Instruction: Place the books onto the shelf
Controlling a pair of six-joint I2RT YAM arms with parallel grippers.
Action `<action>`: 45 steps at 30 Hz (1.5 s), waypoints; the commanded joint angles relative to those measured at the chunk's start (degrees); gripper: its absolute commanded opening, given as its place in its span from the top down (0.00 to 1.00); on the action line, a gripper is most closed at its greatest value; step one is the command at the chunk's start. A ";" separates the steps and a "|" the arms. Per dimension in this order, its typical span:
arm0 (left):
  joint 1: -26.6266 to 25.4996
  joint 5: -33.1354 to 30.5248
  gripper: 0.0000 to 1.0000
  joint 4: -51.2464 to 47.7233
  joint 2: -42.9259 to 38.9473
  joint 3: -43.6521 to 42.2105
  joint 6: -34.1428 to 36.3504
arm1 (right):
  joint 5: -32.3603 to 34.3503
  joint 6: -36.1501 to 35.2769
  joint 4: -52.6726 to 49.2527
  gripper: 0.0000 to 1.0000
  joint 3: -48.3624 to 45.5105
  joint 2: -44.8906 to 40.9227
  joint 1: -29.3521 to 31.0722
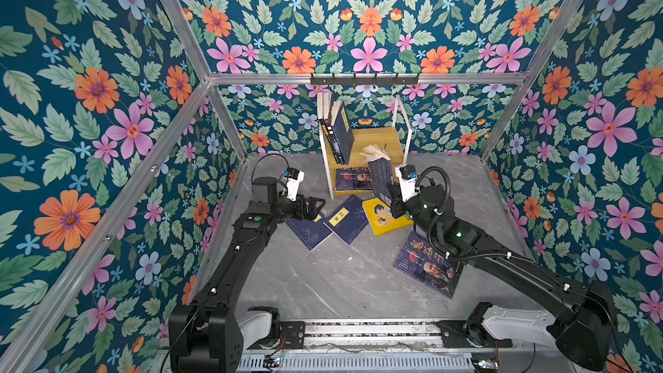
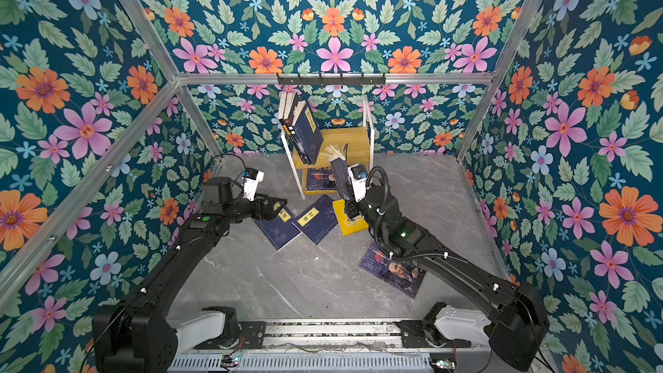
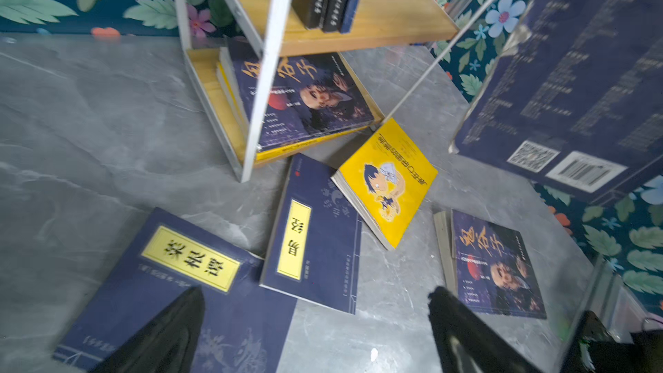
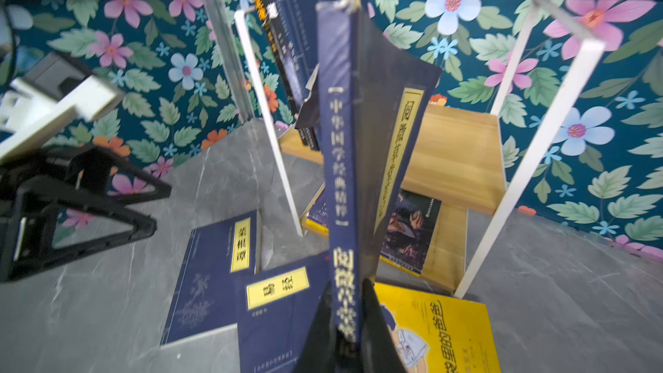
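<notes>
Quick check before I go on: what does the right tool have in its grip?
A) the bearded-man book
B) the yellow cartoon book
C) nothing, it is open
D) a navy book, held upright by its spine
D: in the right wrist view the right tool is shut on the spine of an upright navy book, while the yellow book lies flat beneath it.
</notes>
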 commanded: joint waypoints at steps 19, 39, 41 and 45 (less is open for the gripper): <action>5.34 1.90 0.00 4.70 -1.08 -0.30 -4.69 | 3.97 -11.37 10.56 1.00 39.50 36.22 -3.75; 5.65 1.85 0.00 5.34 -0.48 -0.87 -4.60 | 5.12 -24.35 9.77 1.00 45.13 44.82 -0.74; 5.63 1.94 0.00 5.43 -0.31 -0.69 -5.02 | 4.92 -25.15 9.99 1.00 44.06 44.88 -0.63; 5.65 2.29 0.00 6.06 -0.43 -1.19 -5.31 | 4.46 -26.17 10.14 1.00 42.35 45.02 -0.54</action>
